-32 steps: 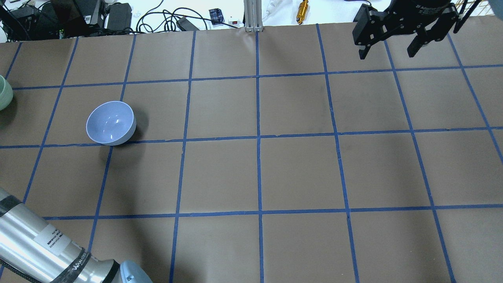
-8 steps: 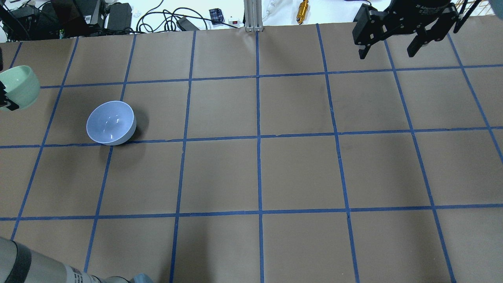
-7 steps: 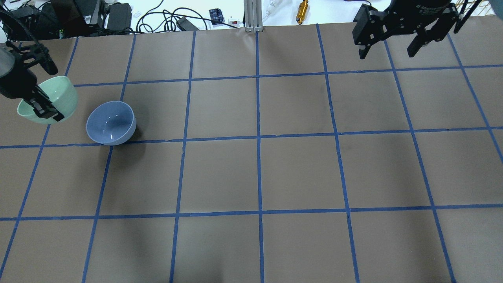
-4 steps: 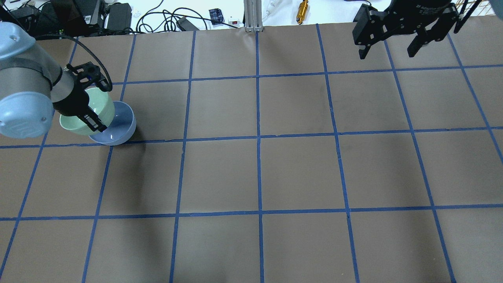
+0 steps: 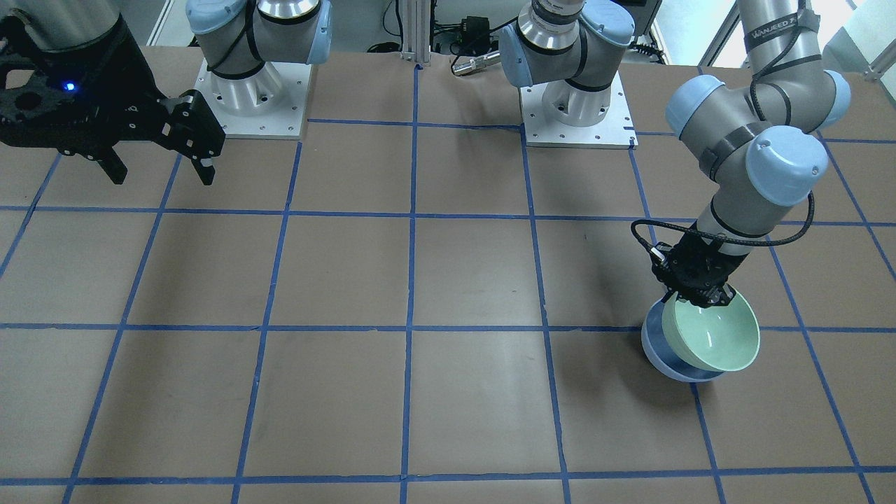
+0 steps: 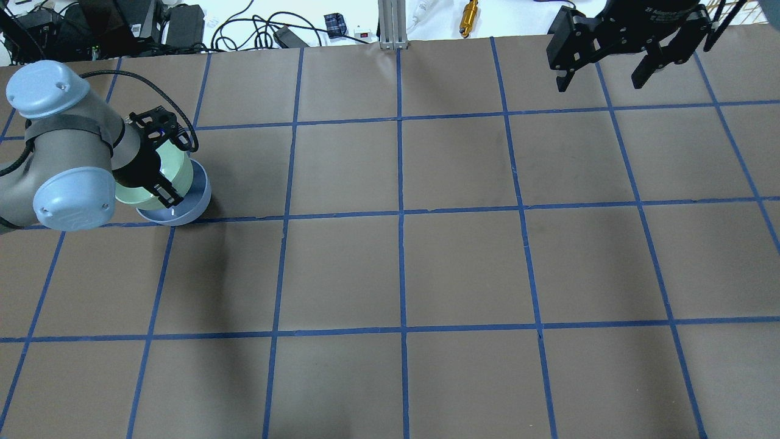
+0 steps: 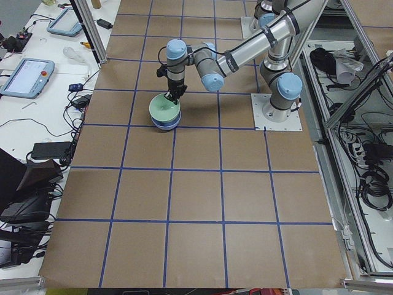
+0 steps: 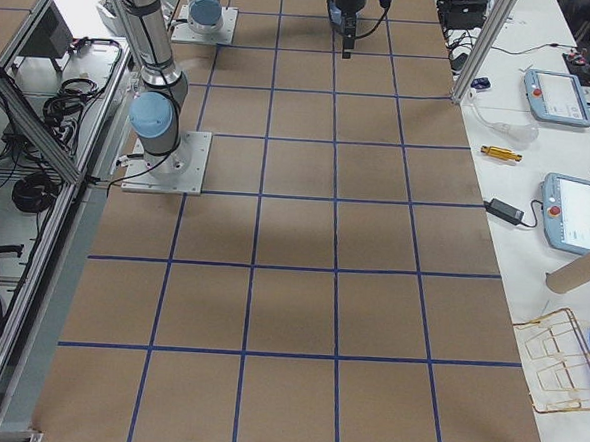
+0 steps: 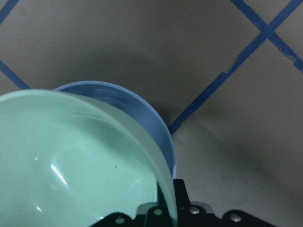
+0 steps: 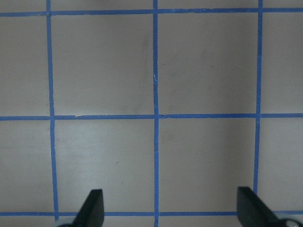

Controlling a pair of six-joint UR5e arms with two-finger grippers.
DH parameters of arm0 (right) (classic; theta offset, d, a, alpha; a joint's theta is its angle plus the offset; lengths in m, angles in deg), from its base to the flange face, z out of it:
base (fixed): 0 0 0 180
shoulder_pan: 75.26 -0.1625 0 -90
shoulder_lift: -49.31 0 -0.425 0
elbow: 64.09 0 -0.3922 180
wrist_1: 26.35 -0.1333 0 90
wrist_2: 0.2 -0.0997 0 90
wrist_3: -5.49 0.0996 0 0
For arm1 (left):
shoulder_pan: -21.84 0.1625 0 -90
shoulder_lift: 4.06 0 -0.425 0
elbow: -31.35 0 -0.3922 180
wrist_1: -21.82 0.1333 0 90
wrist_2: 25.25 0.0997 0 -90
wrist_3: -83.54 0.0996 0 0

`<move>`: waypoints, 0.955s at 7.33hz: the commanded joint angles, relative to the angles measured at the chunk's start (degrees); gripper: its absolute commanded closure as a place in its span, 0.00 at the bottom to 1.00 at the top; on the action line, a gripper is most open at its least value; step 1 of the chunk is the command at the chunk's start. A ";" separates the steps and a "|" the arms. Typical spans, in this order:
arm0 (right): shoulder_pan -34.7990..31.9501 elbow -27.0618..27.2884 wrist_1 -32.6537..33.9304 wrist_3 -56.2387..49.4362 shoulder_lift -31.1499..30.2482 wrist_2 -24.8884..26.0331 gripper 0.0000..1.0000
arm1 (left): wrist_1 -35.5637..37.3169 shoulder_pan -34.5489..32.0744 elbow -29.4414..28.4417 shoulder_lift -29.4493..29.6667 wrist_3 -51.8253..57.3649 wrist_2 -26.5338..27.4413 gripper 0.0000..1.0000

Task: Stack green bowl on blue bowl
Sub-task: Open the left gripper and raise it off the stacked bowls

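The pale mint-green bowl (image 5: 714,339) hangs tilted over the periwinkle-blue bowl (image 5: 654,344) and covers most of it, offset a little toward the robot's left. My left gripper (image 5: 701,297) is shut on the green bowl's rim on the robot's side. The pair also shows in the overhead view, green bowl (image 6: 181,174) over blue bowl (image 6: 196,201), with the left gripper (image 6: 161,188) on it. In the left wrist view the green bowl (image 9: 71,165) fills the lower left and the blue bowl's rim (image 9: 142,111) shows behind it. I cannot tell whether the bowls touch. My right gripper (image 6: 603,73) hangs open and empty, far off.
The table (image 6: 402,268) is brown paper with a blue tape grid. Cables, power bricks and a metal post (image 6: 390,24) lie beyond its far edge. The two arm bases (image 5: 577,105) stand at the robot's side of the table.
My left arm has carried the green bowl from the table's left edge rightward to over the blue bowl. The blue bowl and the right arm have not moved.
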 commanded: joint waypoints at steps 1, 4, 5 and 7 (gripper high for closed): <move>0.00 0.00 0.00 0.00 0.06 -0.02 0.00 | 1.22 -0.01 -0.15 1.33 -0.35 0.07 0.00; 0.00 0.00 0.00 0.00 0.06 0.07 0.00 | -8.63 -0.71 -5.91 -1.91 -0.87 0.59 0.00; 0.00 0.00 0.00 0.00 -0.02 -0.02 0.00 | -19.24 -0.80 -11.69 -4.27 -4.36 0.68 0.00; 0.00 0.00 0.00 0.00 0.06 -0.02 0.00 | -34.67 -1.50 -20.41 -8.76 -13.31 -0.11 0.00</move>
